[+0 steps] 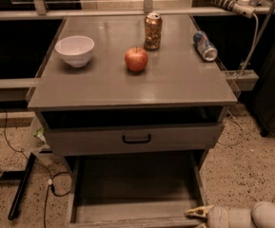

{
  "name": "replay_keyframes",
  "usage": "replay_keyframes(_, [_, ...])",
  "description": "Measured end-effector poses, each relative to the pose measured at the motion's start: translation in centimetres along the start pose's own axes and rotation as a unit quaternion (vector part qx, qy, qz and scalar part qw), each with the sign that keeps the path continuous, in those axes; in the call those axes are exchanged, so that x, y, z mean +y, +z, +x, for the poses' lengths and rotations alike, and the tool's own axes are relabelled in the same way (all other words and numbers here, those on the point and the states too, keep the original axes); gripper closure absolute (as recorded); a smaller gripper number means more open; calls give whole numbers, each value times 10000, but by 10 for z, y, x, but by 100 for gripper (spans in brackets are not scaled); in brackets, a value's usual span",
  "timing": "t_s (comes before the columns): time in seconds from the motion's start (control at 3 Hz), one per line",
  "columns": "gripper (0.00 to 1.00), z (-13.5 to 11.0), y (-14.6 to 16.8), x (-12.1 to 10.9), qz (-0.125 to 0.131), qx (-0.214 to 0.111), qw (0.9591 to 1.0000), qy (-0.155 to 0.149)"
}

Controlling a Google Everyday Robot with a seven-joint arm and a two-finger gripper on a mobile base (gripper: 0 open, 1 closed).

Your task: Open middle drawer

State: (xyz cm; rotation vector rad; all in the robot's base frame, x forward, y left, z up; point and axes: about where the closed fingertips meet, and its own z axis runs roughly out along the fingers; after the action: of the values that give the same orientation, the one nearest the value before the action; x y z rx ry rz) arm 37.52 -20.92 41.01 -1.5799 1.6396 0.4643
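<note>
The middle drawer (132, 184) is pulled far out below the top drawer, and its deep dark interior shows. Its front edge (127, 221) lies at the bottom of the view, and its handle is out of view. My gripper (200, 214) is at the bottom right, at the right end of that front edge, with the pale wrist (251, 216) trailing off to the right. The lower part of the gripper is cut off by the frame.
The top drawer (136, 138), with a black bar handle, stands slightly out above. On the cabinet top (184, 84) are a white bowl (74, 50), a red apple (136, 59), an upright can (152, 31) and a lying can (205, 46). Cables and a black leg (23, 184) lie on the floor at left.
</note>
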Motion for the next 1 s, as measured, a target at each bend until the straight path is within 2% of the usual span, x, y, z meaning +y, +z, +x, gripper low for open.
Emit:
replay_keyframes(0.33, [81,-2,-1,1,0,0,10000,0])
replay_keyframes(1.0, [35,-2,-1,1,-1,-1,10000,0])
